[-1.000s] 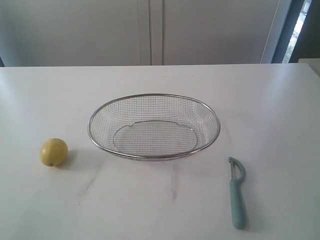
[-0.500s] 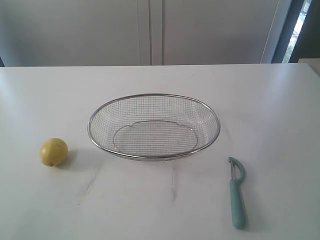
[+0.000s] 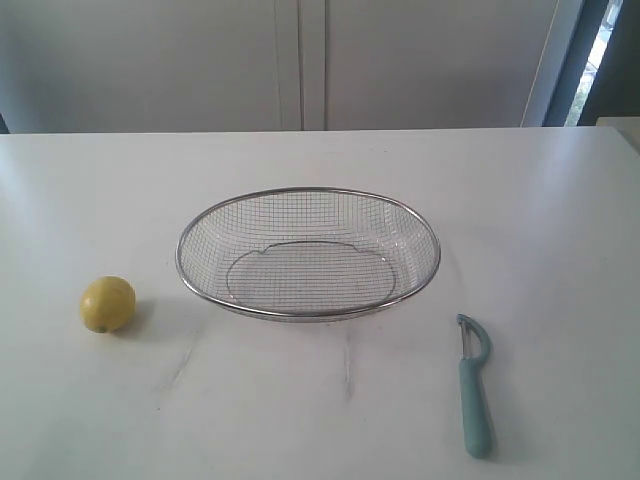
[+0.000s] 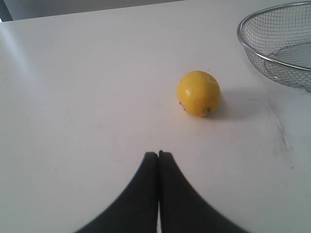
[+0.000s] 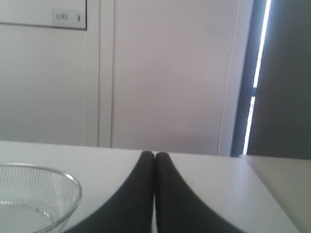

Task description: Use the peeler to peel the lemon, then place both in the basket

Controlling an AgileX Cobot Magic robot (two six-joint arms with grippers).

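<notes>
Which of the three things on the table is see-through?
The wide oval silver wire-mesh basket in the middle; the small round yellow lemon and the slim pale teal plastic peeler are solid.

left fingers (image 4: 143, 194): matte black, smooth, slim tips flaring into broad curved bases | right fingers (image 5: 141, 194): same black, same curved flare

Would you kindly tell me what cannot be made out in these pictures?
Sticker on the lemon, left wrist view: too small to read.
Basket: cut by frame edges in both wrist views.
Peeler: blade too small in exterior view; outside both wrist views.
Wall sign, right wrist view: text blurred.
</notes>
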